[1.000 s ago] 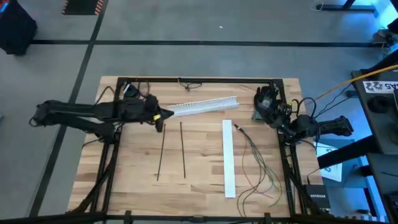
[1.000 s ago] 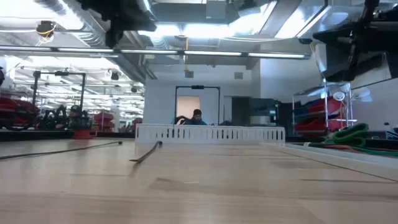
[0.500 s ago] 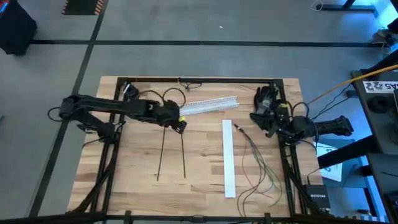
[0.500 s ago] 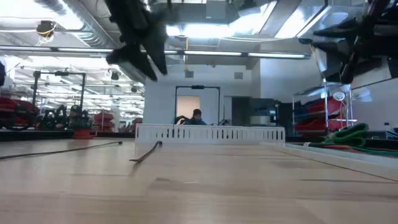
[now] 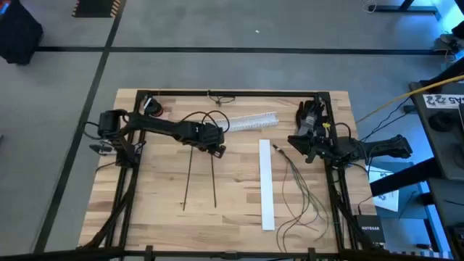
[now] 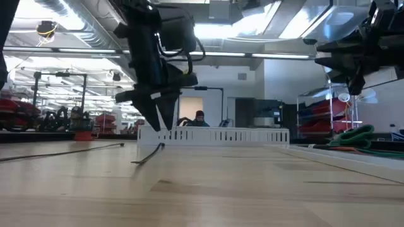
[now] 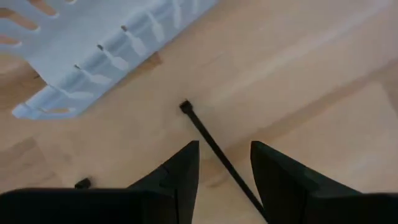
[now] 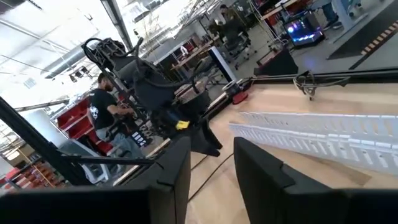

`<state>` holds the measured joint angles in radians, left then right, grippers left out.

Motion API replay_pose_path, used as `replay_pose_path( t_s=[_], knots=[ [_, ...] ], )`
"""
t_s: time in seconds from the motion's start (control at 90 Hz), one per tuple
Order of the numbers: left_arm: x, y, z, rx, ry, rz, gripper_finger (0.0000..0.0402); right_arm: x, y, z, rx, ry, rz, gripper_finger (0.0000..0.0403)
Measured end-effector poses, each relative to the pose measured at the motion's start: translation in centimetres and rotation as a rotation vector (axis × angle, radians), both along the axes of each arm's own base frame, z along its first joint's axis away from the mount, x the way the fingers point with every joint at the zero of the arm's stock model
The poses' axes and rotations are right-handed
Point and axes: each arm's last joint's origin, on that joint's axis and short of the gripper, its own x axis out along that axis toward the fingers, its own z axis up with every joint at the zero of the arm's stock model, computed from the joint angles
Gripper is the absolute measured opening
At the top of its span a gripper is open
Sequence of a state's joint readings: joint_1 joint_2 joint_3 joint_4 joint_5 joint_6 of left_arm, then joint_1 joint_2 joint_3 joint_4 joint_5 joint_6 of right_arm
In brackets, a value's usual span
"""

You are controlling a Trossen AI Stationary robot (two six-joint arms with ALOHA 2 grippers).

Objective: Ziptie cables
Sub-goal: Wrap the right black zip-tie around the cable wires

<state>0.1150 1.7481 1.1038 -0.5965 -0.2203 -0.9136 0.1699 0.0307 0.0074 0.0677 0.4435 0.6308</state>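
Observation:
The cables (image 5: 299,190), thin greenish, yellowish and dark wires, lie loose on the table at the near right. Two straight black strips (image 5: 213,177) lie side by side at the middle left. My left gripper (image 5: 216,147) (image 7: 224,163) hangs open, pointing down over the far end of the right-hand strip (image 7: 205,134). A finger stands on either side of the strip, and I see no touch. My right gripper (image 5: 299,143) (image 8: 208,174) is open and raised over the far right, just beyond the cables' far end (image 5: 275,148).
A white slotted cable duct (image 5: 243,122) lies across the far middle, just beyond my left gripper. Its flat white cover (image 5: 266,185) lies between the strips and the cables. A black frame (image 5: 232,94) borders the table. A person (image 6: 199,118) is in the room behind.
My left gripper has swung from the far left toward the table's middle. It has come down over the far ends of the black strips, its fingers now pointing down. My right gripper has shifted a little toward the table's left and near edges.

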Motion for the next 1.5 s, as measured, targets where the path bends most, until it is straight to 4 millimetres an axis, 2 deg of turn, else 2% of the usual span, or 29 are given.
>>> replay_pose_path(
  t_s=[0.333,0.456,0.611,0.8,0.922,1.078,1.267,1.378,1.5],
  knots=[
    [0.4,1.1,-2.5,0.001,0.076,-0.003,0.0129,0.0,0.0,0.0,-0.006,0.003,-0.001,0.0115],
    [0.7,1.1,-3.0,0.016,0.09,-0.047,0.0093,0.0,0.0,0.0,-0.012,0.005,-0.001,0.0115],
    [1.0,0.9,-3.1,0.049,0.085,-0.12,0.0015,0.0,0.0,0.0,-0.031,0.011,-0.002,0.0115],
    [1.0,0.4,-2.6,0.061,0.077,-0.167,0.0002,0.0,0.0,0.0,-0.033,0.011,-0.002,0.0115],
    [1.0,-0.1,0.1,0.087,-0.004,-0.203,0.0001,0.0,0.1,0.0,-0.034,0.009,0.021,0.0115],
    [0.9,-0.9,5.6,0.17,-0.187,-0.303,0.0001,0.1,0.2,0.7,-0.027,-0.056,0.056,0.0115],
    [0.4,-1.4,12.2,0.319,-0.494,-0.385,0.0,0.6,0.3,1.7,-0.029,-0.096,0.068,0.0115],
    [0.0,-1.3,14.9,0.412,-0.65,-0.404,0.0,1.3,0.5,3.3,-0.057,-0.067,0.094,0.0115],
    [-0.4,-1.2,17.0,0.529,-0.762,-0.442,0.0,3.0,0.9,5.6,-0.092,-0.004,0.137,0.0115]
  ],
)
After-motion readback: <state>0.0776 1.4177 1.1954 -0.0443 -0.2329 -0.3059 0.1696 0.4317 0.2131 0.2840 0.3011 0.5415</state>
